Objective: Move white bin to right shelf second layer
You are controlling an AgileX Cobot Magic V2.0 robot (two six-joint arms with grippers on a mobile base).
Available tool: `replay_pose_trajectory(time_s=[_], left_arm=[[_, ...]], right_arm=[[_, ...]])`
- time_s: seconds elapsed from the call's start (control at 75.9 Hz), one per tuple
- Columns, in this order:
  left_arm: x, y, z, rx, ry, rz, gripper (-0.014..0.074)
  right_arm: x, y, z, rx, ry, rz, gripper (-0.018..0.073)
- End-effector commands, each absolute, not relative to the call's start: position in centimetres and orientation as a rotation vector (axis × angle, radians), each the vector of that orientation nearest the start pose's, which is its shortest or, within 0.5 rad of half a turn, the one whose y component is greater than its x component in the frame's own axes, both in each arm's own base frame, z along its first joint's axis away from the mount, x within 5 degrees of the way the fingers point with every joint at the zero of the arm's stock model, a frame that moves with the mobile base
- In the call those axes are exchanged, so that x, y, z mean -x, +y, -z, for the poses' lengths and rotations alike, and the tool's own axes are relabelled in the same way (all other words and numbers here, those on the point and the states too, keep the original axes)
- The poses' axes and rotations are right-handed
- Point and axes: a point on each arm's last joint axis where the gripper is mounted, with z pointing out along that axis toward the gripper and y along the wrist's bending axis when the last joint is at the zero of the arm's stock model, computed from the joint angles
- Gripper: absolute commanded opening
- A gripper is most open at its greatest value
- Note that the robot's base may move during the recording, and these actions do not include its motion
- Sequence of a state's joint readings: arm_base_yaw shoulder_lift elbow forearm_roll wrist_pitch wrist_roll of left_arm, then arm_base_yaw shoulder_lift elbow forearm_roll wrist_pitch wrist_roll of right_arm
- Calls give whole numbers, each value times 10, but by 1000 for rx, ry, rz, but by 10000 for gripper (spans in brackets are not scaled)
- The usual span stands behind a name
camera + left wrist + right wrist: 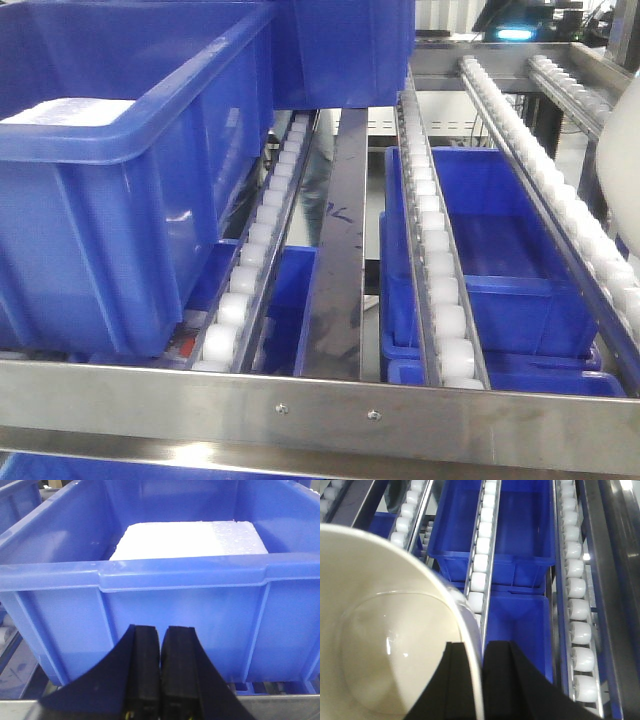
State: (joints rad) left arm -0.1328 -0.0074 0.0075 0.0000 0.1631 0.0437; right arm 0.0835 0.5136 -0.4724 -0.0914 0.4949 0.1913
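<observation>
From my seat, the nearest thing in the front view is the flat steel front rail with its two screws, and I place everything else against it. Just behind the rail, the right shelf second layer runs away from me as sloping lanes of white rollers between steel strips. To the rail's left, a large blue crate sits on the lanes, close to the rail, with a white foam block inside it. Below the lanes, beyond the rail's middle and right, I see lower blue crates.

My left gripper hangs before the near wall of the large crate, its black fingers pressed together with nothing between them.

My right gripper is clamped on the white bin: one finger sits inside the wall, the other outside, the rim pinched between them. The bin is held above the roller lanes, past the rail's right end, and I cannot tell whether its bottom touches the rollers. In the front view only a pale sliver of the bin shows at the right edge.
</observation>
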Motion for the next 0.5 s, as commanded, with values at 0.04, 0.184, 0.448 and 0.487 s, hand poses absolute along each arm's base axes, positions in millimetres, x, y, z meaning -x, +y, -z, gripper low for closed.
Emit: replay_pose_trajectory(time_s=[0.04,0.184,0.448,0.487], left_arm=[[-56,-8,-192,-138,1578,76,85],[-56,-8,-192,-138,1578,76,85],[-56,-8,-192,-138,1578,76,85],[-56,-8,-192,-138,1578,76,85]], right_arm=[[-109,6,-312,-44,1846,-100,27],[-110,6,-315,-41,1812,-104,27],[-110,6,-316,-42,1800,-108,27],[-111,7,-315,-55,1804,-124,27]])
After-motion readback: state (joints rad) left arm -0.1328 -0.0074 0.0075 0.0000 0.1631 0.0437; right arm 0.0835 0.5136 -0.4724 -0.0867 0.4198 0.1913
